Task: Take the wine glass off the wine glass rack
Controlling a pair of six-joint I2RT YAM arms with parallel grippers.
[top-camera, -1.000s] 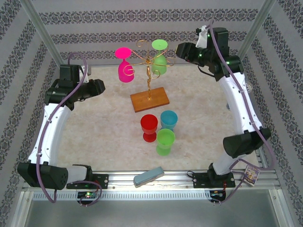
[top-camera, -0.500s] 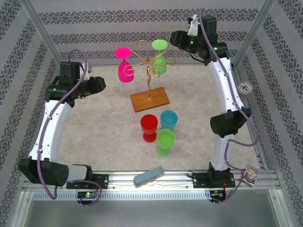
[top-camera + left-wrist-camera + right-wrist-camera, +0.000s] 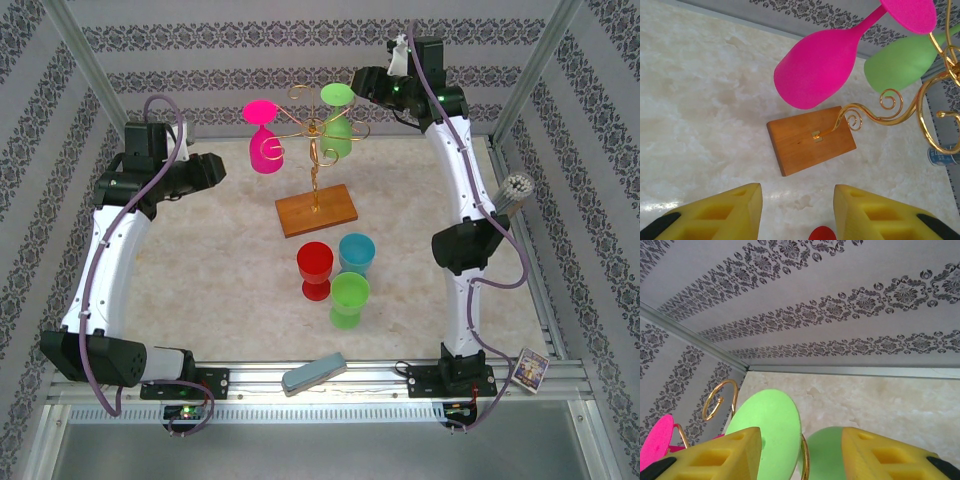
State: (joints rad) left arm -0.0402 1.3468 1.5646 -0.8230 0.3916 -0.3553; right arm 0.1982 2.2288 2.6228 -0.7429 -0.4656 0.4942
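Observation:
The wine glass rack [image 3: 318, 150] stands mid-table, gold wire on a brown wooden base [image 3: 316, 210]. A pink wine glass [image 3: 264, 140] and a green wine glass [image 3: 338, 125] hang upside down from its arms. My right gripper [image 3: 355, 82] is high at the back, just right of the green glass's foot. In the right wrist view its yellow fingers [image 3: 715, 455] stand open, the green foot [image 3: 767, 432] and bowl [image 3: 827, 455] between them. My left gripper [image 3: 215, 170] hovers left of the rack, open with nothing in it [image 3: 797, 215], looking at the pink glass [image 3: 820, 65] and the base [image 3: 810, 140].
Red [image 3: 314, 270], blue [image 3: 356, 253] and green [image 3: 350, 300] cups stand together in front of the rack. A grey-teal flat object [image 3: 313, 373] lies at the near edge. A blue container sits by the right rail. Patterned walls close the back and sides.
My right arm has swung left and slightly down, bringing its gripper close to the green glass's foot. My left gripper has edged slightly up and towards the rack.

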